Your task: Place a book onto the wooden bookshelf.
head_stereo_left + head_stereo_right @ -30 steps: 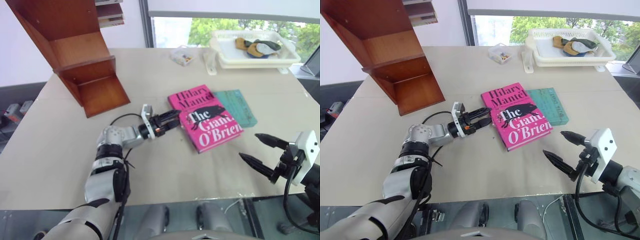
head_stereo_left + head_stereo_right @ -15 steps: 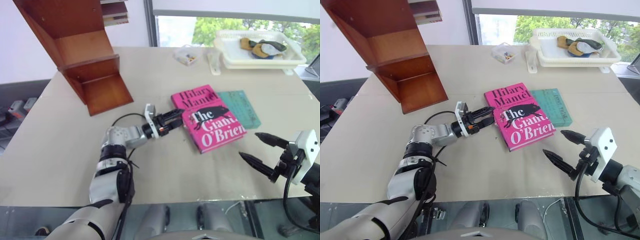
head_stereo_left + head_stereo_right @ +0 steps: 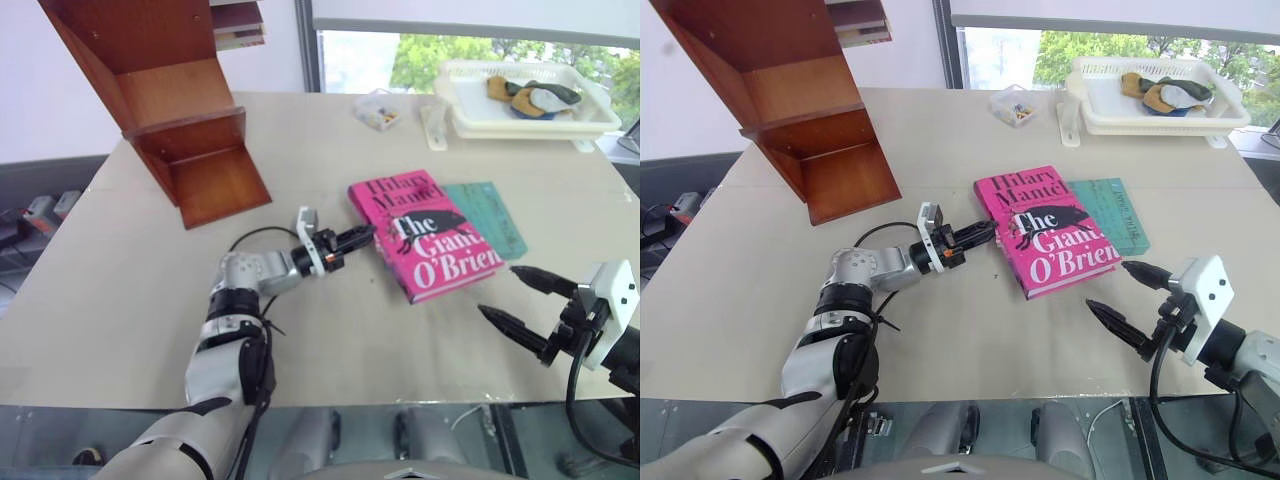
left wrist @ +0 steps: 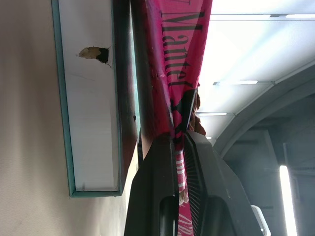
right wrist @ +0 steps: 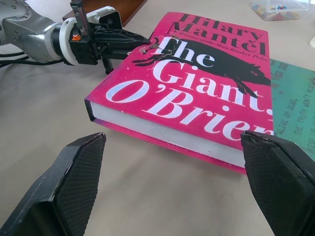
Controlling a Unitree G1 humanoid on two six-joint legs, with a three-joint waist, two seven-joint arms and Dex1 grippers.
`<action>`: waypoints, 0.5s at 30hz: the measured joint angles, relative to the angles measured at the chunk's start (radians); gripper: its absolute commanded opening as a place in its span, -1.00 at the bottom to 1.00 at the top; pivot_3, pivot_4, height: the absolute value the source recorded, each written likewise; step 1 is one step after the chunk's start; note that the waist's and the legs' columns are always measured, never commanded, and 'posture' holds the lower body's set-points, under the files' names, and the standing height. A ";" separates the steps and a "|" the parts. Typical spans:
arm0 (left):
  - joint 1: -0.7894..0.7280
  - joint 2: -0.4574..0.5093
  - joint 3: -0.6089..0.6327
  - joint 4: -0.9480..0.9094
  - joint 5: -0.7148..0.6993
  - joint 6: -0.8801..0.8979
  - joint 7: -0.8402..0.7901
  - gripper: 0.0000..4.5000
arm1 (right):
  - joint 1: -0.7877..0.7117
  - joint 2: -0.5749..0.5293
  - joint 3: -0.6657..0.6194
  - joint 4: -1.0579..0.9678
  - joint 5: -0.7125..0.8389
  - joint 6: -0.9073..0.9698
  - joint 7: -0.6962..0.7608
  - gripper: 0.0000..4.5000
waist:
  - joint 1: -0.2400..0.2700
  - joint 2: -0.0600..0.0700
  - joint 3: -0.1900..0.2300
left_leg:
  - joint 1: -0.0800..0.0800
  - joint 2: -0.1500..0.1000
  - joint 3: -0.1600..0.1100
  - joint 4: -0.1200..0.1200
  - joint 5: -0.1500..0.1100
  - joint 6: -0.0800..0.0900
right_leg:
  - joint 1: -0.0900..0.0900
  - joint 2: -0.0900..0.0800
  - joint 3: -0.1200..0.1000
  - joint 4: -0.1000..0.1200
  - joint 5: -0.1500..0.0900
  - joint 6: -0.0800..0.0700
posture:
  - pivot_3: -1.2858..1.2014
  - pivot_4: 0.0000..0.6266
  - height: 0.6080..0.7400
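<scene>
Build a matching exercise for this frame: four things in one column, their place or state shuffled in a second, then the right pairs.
Things:
1. bright pink hardback book
2. teal book
3. left gripper
4. right gripper

Places or states:
A. open, apart from both books
B. lying flat on the beige table, partly under the other book
C. shut on a cover's edge
D. lying on the table near the reddish-brown wooden bookshelf, its cover pinched

Pairs: 1-D, 2-B, 3-C, 4-A
</scene>
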 measured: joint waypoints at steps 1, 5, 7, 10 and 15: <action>0.000 0.000 -0.001 0.000 0.000 0.000 0.000 -0.98 | 0.000 0.000 0.000 0.000 0.000 0.000 0.000 1.00 | 0.000 0.000 0.000 | 0.000 0.000 0.000 0.000 0.000 0.000 | 0.000 0.000 0.000 0.000 0.000 0.000 | 0.03 -0.52 1.00; 0.000 0.001 -0.007 0.000 0.001 -0.003 -0.002 -0.98 | -0.001 0.000 0.000 0.000 -0.003 0.000 -0.001 1.00 | 0.000 0.000 0.000 | 0.000 0.000 0.000 0.000 0.000 0.000 | 0.000 0.000 0.000 0.000 0.000 0.000 | 0.03 -0.52 1.00; 0.001 0.001 -0.012 -0.001 0.005 -0.016 -0.006 -0.98 | -0.002 0.000 0.000 0.000 -0.004 0.000 -0.001 1.00 | 0.000 0.000 0.000 | 0.000 0.000 0.000 0.000 0.000 0.000 | 0.000 0.000 0.000 0.000 0.000 0.000 | 0.03 -0.52 1.00; 0.017 0.001 -0.029 -0.024 0.007 -0.039 -0.028 -0.98 | -0.003 0.001 0.000 0.000 -0.006 -0.001 -0.002 1.00 | -0.001 0.000 0.001 | 0.000 0.000 0.000 0.000 0.000 0.000 | 0.000 0.000 0.000 0.000 0.000 0.000 | 0.03 -0.52 1.00; 0.043 -0.007 -0.048 -0.100 0.003 -0.065 -0.071 -0.98 | -0.004 0.006 0.002 0.000 -0.012 -0.004 -0.003 1.00 | -0.002 -0.001 0.005 | -0.001 0.000 0.000 0.000 0.001 -0.001 | -0.001 0.000 0.000 0.000 0.000 0.000 | 0.03 -0.52 1.00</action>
